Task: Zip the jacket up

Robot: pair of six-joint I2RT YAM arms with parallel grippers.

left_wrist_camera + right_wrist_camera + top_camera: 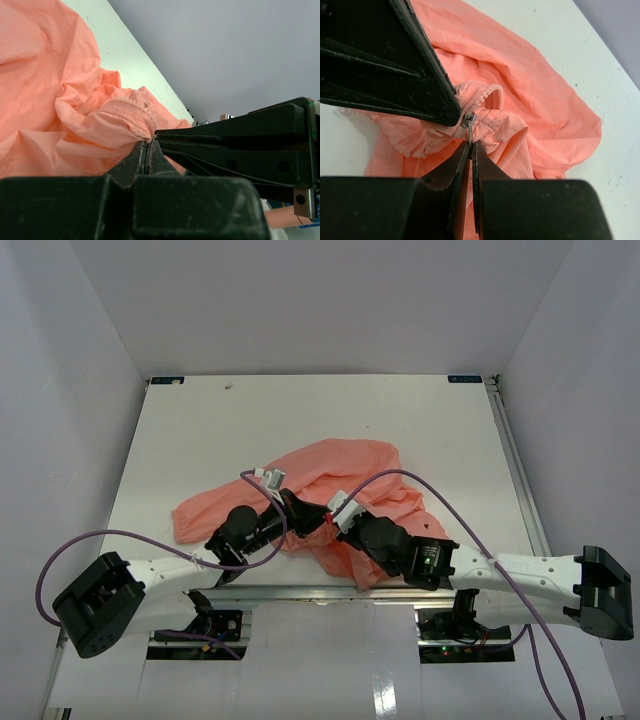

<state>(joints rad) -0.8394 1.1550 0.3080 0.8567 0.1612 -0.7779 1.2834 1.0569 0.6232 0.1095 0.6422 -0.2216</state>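
Salmon-pink thin fabric jacket (345,465) lay crumpled on the white table (200,420), toward the near edge, under and between the two arms.

Left gripper (146,145): fingers pressed together on a bunched fold of the jacket, right beside a short curl of scalloped pink zipper teeth (131,106). Judged to be the anchoring hold.

Right gripper (471,145): fingers pinched on the small metal zipper pull (469,125), with the curl of teeth just above it. The tips of the two grippers sat very close together, nearly touching.

Progress, as judged: early. Both holds were in place, but no long closed run of zipper showed anywhere. Only the short curl of teeth at the pull was exposed. Left to do: draw the pull along the whole front while the other hold keeps the fabric taut.

Not resolved:
- The top view showed no zipper at all, because the arms and wrist cameras covered it.
- Could not tell whether both rows of teeth were seated at the pull.
- Could not tell whether this end was the hem or the collar.
- The rest of the zipper track was buried in folds, and the sleeves and collar could not be told apart in the heap.
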